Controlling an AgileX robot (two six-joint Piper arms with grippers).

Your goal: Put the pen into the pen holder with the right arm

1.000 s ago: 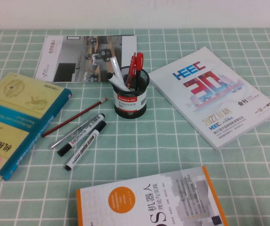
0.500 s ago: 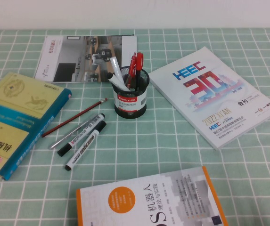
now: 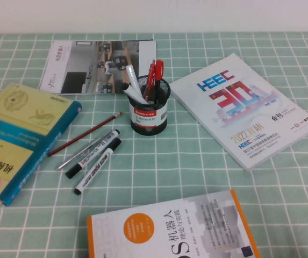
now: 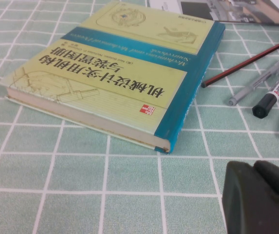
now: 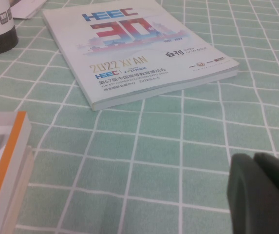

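second marker (image 3: 92,153) touching pen's (image 3: 97,171) side

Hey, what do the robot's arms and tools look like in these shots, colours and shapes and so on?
Very little shows. The high view has no arm in it. In the left wrist view, only a corner of the left tool appears: dark, matte black, with rounded blocky edges. The right wrist view shows the same of the right tool: a dark grey-black rounded block. No cables, stickers or markings are visible on either.
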